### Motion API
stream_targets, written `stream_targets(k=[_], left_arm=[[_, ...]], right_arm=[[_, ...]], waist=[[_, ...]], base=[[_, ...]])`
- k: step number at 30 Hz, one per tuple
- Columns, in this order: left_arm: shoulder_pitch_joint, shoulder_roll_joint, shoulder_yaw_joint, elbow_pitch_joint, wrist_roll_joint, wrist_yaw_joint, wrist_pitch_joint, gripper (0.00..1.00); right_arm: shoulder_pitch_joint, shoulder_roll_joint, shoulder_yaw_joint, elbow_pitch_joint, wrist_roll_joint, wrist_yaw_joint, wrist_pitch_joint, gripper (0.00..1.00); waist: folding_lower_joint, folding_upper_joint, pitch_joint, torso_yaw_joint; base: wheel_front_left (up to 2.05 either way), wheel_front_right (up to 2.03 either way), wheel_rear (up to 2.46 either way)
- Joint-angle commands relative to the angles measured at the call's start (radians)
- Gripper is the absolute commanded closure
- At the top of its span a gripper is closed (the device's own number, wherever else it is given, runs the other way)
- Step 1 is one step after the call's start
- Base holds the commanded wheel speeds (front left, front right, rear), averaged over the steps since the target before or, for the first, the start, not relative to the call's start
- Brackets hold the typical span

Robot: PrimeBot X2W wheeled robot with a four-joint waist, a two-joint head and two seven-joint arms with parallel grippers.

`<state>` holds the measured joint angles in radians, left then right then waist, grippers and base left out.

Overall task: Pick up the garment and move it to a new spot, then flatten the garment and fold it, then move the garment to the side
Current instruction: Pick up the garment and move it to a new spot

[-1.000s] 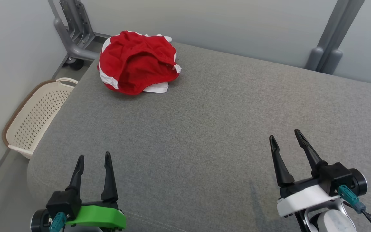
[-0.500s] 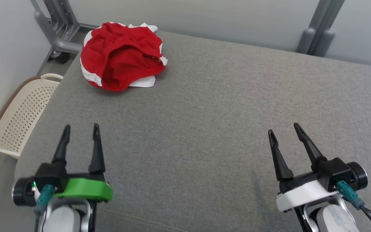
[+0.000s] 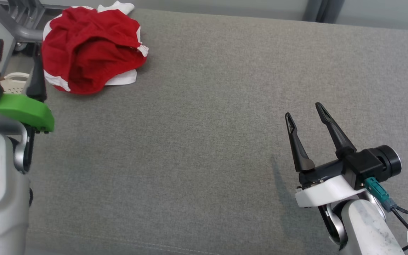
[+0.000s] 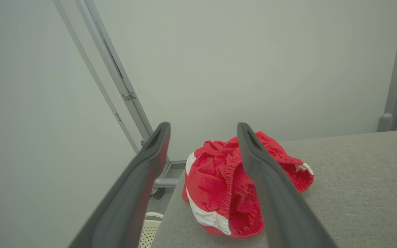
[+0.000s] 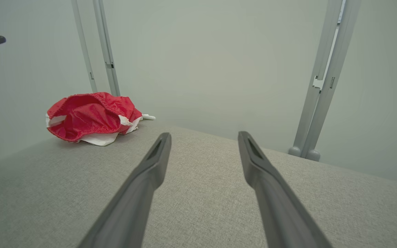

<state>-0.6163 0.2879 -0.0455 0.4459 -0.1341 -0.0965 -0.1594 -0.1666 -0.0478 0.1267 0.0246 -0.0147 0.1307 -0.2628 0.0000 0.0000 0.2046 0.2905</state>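
Note:
The garment (image 3: 90, 53) is a crumpled red piece with white trim, lying at the far left corner of the grey padded surface (image 3: 204, 141). It also lies ahead of the fingers in the left wrist view (image 4: 226, 193) and far off to the left in the right wrist view (image 5: 91, 117). My left gripper (image 3: 16, 47) hangs open at the left edge, just left of the garment and apart from it, holding nothing. My right gripper (image 3: 305, 109) stands open and empty over the surface at the lower right.
A cream perforated basket (image 3: 12, 76) sits on the floor beyond the surface's left edge, mostly hidden by my left gripper. A grey wheeled metal frame (image 3: 20, 21) stands at the far left corner. Pale wall panels with grey posts (image 5: 319, 86) back the surface.
The head camera has tilted and swung, shifting the whole scene left and up. My left gripper has risen and advanced toward the garment's left side. The right gripper has moved slightly forward.

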Motion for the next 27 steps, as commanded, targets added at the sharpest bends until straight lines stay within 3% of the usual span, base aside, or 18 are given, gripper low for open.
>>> stream_targets(k=[1,7,14,27], left_arm=[[-0.031,0.013,0.001,0.02,-0.011,-0.006,0.011,0.0],[-0.147,0.084,-0.015,0.174,-0.019,-0.022,0.098,0.0],[-0.223,0.124,-0.067,0.35,-0.018,-0.03,0.155,0.0],[-0.298,0.153,-0.068,0.523,-0.026,0.012,0.143,0.0]], right_arm=[[-0.016,-0.005,0.001,-0.007,-0.01,0.0,-0.003,0.0],[-0.055,-0.005,0.009,-0.016,-0.03,0.0,-0.003,0.0],[-0.087,-0.004,0.001,-0.033,-0.05,0.0,-0.003,0.0],[-0.11,-0.005,0.004,-0.046,-0.06,0.0,-0.003,0.0]], waist=[[0.0,0.0,0.072,-0.059],[0.0,0.0,0.158,-0.111],[0.0,0.0,0.234,-0.146],[0.0,0.0,0.289,-0.16]], base=[[0.0,0.0,0.0],[0.0,0.0,0.0],[0.0,0.0,0.0],[0.0,0.0,0.0]])
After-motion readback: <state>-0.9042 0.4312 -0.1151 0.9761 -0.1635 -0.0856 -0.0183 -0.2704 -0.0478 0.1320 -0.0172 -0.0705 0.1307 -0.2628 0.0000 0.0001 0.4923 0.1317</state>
